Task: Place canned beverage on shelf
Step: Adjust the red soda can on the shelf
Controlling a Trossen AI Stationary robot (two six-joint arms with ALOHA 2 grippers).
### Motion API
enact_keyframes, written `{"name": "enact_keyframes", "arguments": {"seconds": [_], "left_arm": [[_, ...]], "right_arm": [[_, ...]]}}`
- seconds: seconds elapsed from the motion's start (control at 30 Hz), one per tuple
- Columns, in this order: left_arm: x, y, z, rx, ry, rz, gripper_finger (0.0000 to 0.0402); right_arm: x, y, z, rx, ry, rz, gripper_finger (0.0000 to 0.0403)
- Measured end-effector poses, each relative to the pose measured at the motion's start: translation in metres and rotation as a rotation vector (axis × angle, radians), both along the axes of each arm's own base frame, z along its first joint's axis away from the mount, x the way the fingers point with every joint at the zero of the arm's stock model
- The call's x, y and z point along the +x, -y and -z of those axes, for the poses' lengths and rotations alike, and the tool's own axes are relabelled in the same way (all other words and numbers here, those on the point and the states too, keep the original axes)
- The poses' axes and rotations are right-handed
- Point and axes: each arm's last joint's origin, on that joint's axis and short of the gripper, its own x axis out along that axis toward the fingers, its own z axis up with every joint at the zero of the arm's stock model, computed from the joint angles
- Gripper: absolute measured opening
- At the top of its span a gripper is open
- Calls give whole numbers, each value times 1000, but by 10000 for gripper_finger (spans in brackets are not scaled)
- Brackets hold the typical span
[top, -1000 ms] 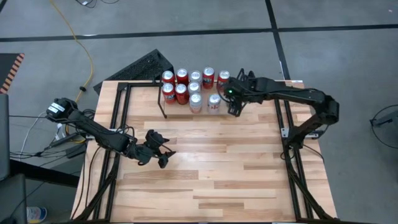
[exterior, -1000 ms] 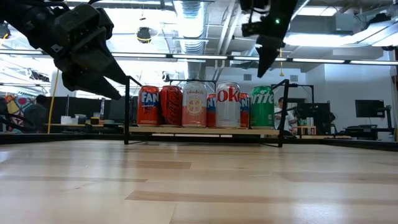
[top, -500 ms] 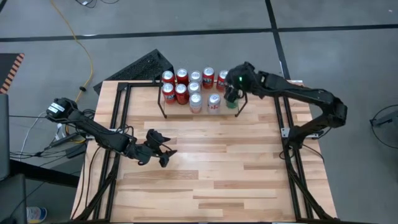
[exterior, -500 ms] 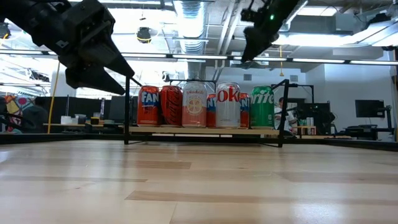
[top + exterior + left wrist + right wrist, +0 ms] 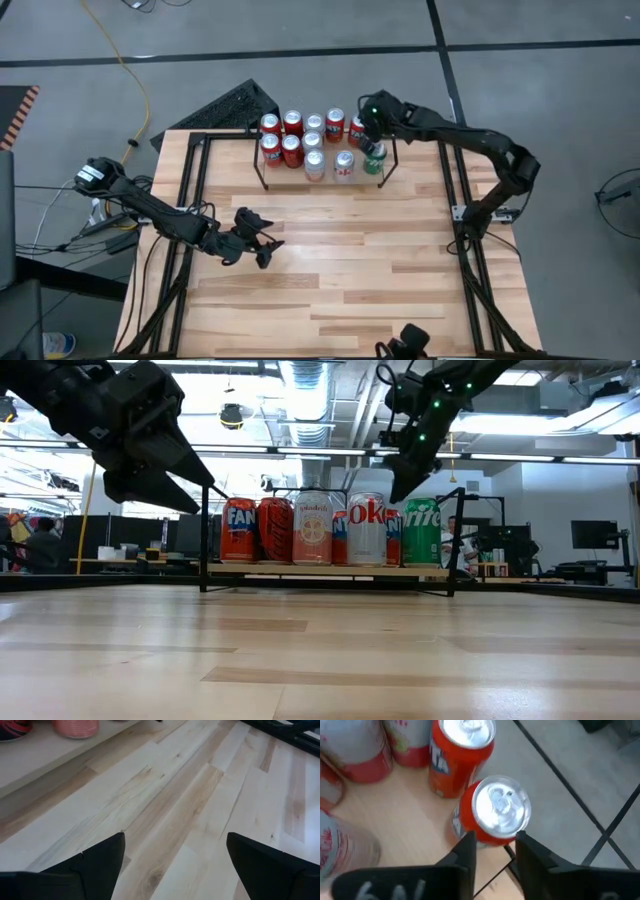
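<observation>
The shelf, a low black rod rack, stands at the table's far edge and carries several cans in two rows. A green can stands upright at its near right corner and shows in the low view. My right gripper hovers just above the far row's right end, closing and empty. Its fingertips stand over a red can without touching it. My left gripper is open and empty above the bare table at the left middle, and its own wrist view shows the gap.
Black rails run along the table's left side and right side. A dark flat object lies on the floor beyond the far left corner. The wooden top nearer than the shelf is bare. A person shows in the room behind.
My right gripper has gone from over the green can toward the table's far edge. It rose clear, then came down a little over the far row's right end. The green can stays upright on the shelf's near right corner.
</observation>
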Motion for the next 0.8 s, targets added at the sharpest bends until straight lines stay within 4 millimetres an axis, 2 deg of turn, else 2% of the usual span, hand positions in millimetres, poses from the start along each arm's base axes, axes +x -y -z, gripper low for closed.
{"name": "enact_keyframes", "arguments": {"seconds": [0.13, 0.27, 0.8], "left_arm": [[0, 0, 0, 14, 1, -8, 334], [0, 0, 0, 15, 0, -8, 334], [0, 0, 0, 15, 0, -7, 334]], "right_arm": [[0, 1, 1, 8, 0, -4, 85], [0, 0, 1, 28, 15, -11, 71], [3, 0, 0, 52, 70, -44, 67]]}}
